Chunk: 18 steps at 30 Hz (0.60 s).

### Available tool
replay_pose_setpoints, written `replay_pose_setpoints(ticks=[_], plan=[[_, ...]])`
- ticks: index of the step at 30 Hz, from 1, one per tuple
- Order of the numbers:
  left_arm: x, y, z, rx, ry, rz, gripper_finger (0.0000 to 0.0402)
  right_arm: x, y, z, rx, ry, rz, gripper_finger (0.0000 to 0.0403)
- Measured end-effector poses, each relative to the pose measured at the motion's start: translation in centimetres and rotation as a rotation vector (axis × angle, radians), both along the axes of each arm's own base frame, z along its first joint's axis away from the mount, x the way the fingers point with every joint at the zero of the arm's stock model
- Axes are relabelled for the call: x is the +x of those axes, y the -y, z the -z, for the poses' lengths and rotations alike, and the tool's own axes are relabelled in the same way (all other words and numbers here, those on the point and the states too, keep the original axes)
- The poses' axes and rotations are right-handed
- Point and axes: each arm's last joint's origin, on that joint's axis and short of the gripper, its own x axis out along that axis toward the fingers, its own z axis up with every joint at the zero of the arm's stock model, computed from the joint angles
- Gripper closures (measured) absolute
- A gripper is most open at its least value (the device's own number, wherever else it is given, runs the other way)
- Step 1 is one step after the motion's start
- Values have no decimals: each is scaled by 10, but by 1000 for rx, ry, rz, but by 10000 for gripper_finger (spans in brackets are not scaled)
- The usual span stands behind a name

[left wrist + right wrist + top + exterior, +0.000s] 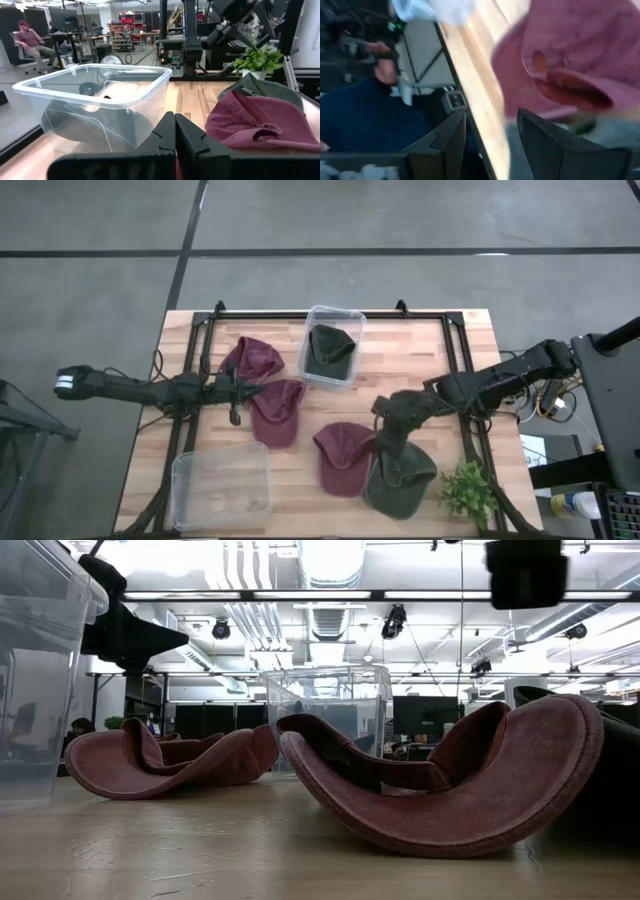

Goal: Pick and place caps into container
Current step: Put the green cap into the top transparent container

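Wooden table [420, 380] with five caps scattered about and two clear tubs. The far tub [333, 346] sits at the middle of the back edge and already has one olive cap [330, 347] inside it, while the near tub [222, 485] is down at the front-left corner. Three maroon caps are out on the wood: the back cap [255, 359] just left of the far tub, the middle cap [278, 411] touching it on the front side, and the front cap [343, 457] closer to the near edge. The second olive cap [398, 477] lies right beside that front cap on its right, with a little plant [468, 492] just past it at the front-right corner. The right gripper [385, 448] hangs over the spot where the front maroon cap meets the olive one, fingers spread apart and not gripping anything; its wrist view shows the maroon fabric just ahead of the open fingers [445, 145] plus the table edge. The left gripper [236, 415] is parked in the left-middle of the table, next to the middle maroon cap, fingers pressed together on nothing; its wrist view looks across at the far tub with a maroon cap off to the side. The low view shows two upturned maroon caps on the wood with the far tub behind them.
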Motion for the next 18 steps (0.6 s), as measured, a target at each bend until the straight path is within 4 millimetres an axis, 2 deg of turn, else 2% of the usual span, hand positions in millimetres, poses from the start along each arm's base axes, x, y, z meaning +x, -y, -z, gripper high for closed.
replay_pose_setpoints(ticks=[4, 9, 18], plan=[[0, 0, 0, -7, 1, 1, 402, -10, -4, 8, -81, -102, 11, 232], [0, 0, -1, -44, 21, 2, 402, -21, -1, 17, -202, -220, 43, 232], [0, 0, -2, -386, 72, 23, 402, -37, 6, 36, -293, -392, 102, 232]])
